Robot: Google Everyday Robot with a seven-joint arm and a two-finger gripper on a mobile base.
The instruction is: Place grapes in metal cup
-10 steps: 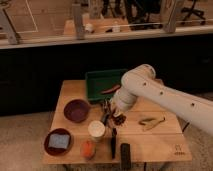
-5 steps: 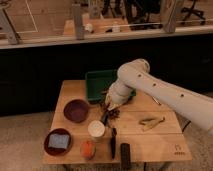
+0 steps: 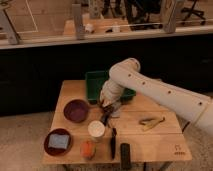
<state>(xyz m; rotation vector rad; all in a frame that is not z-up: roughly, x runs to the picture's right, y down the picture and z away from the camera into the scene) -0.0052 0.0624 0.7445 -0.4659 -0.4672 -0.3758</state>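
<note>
Hand [image 3: 107,106]: low over the worktop [image 3: 165,142] centre, just in front of the green bin [image 3: 96,80]; it is shut, but whether it is holding something thin cannot be told, as the wrist covers it.
Risk, grip: the bumpy grapes [image 3: 105,118] could slip or shed if pinched off-centre.
Risk, target: the metal cup [image 3: 116,113] looks light and small; a low approach could tip it, or the cluster could catch its rim and spill.
Risk, neighbours: the white-topped cup [image 3: 96,129] stands close and could get knocked.
Grapes vs hand: a dark lump right under the hand's tip, touching or nearly so; which one I cannot tell.
Cup vs hand: just beside it, to the camera's right.
</note>
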